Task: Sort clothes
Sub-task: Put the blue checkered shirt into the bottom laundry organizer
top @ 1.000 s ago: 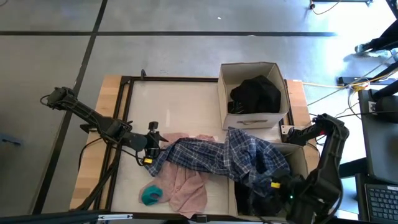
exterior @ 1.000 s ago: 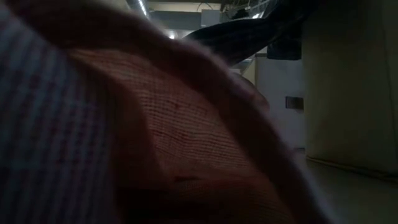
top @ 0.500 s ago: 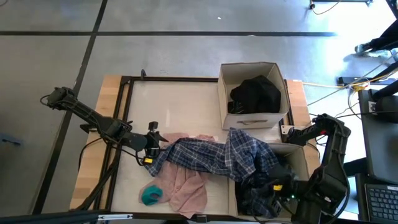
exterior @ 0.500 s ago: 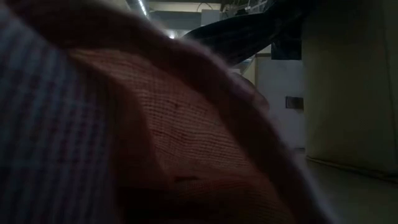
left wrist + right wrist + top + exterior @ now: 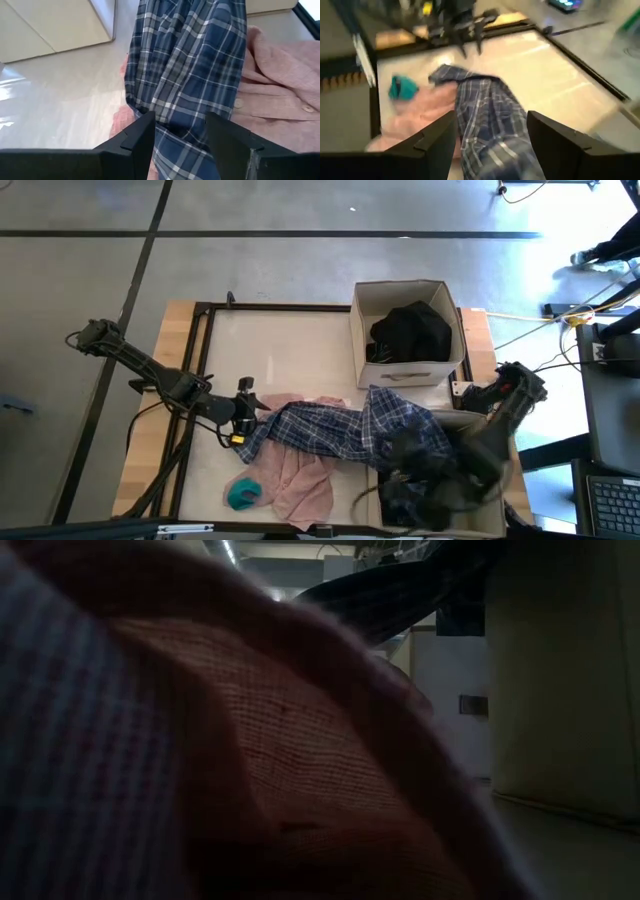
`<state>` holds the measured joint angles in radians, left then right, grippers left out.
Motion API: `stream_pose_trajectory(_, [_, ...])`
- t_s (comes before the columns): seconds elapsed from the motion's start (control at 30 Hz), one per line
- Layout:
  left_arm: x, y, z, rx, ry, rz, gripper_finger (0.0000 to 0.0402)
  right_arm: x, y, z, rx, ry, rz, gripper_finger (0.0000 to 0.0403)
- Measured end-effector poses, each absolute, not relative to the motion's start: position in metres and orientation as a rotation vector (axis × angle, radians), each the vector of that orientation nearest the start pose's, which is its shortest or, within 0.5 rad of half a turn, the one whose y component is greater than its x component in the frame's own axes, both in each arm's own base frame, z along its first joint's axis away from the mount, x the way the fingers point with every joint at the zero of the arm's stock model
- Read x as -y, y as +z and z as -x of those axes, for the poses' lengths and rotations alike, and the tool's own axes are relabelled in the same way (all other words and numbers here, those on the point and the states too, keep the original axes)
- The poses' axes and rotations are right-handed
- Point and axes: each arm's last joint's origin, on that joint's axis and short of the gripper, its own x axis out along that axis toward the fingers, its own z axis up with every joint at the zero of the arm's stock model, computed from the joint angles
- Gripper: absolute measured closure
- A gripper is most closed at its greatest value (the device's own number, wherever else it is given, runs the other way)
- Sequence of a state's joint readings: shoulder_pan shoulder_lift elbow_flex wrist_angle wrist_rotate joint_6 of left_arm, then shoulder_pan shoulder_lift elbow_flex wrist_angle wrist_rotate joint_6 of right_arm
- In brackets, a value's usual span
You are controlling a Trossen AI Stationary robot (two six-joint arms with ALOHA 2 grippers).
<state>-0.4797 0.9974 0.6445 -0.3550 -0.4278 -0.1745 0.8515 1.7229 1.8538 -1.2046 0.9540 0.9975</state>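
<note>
The blue-white plaid garment (image 5: 340, 432) lies stretched across the table's near half. Its right end goes into the near right cardboard box (image 5: 482, 428), and part of it lies on the large pink garment (image 5: 300, 480). A small teal piece (image 5: 243, 494) lies next to the pink one. A black garment (image 5: 410, 330) lies in the far box (image 5: 400, 372). My left gripper (image 5: 180, 120) is open, its fingers on either side of the plaid's left end (image 5: 185, 75). My right gripper (image 5: 491, 120) is open over the near box, blurred, with nothing between its fingers.
The two beige boxes stand along the table's right side, one behind the other. Bare white table top (image 5: 280, 350) lies at the far left. The pink cloth (image 5: 300, 760) fills the left and middle of the low view. A dark frame (image 5: 200, 330) runs along the table's left and far edges.
My right arm has swung over the near right box, its wrist going toward the table's left and far edge, and it now shows blurred. The plaid's left and middle parts have stayed where they were.
</note>
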Motion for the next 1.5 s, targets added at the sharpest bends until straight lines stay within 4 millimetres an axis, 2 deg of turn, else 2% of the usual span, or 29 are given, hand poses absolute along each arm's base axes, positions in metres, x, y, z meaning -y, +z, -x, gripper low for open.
stream_pose_trajectory(0.17, [0.085, 0.236, -0.18, -0.635, -0.002, -0.117, 0.0237, -0.238, 0.366, -0.291, -0.613, -0.185, 0.075, 0.0162])
stream_pose_trajectory(0.27, [0.087, 0.236, -0.179, -0.635, -0.01, -0.106, 0.0238, -0.237, 0.355, -0.316, -0.646, -0.083, 0.174, 0.0162])
stream_pose_trajectory(0.57, [0.092, 0.236, -0.177, -0.634, -0.022, -0.077, 0.0238, -0.209, 0.311, -0.367, -0.797, -0.046, 0.299, 0.0162])
stream_pose_trajectory(0.83, [0.091, 0.236, -0.177, -0.634, -0.01, -0.046, 0.0237, -0.188, 0.274, -0.394, -0.941, -0.037, 0.282, 0.0162])
stream_pose_trajectory(1.0, [0.091, 0.236, -0.177, -0.634, -0.006, -0.033, 0.0237, -0.178, 0.259, -0.397, -1.029, -0.08, 0.244, 0.0162])
stream_pose_trajectory(1.1, [0.091, 0.236, -0.177, -0.634, -0.006, -0.035, 0.0237, -0.176, 0.258, -0.398, -1.041, -0.1, 0.23, 0.0166])
stream_pose_trajectory(1.23, [0.091, 0.236, -0.177, -0.633, -0.005, -0.036, 0.0238, -0.176, 0.258, -0.398, -1.04, -0.102, 0.228, 0.0211])
stream_pose_trajectory(1.5, [0.091, 0.236, -0.177, -0.633, -0.005, -0.037, 0.0237, -0.172, 0.252, -0.394, -1.095, -0.111, 0.256, 0.0378])
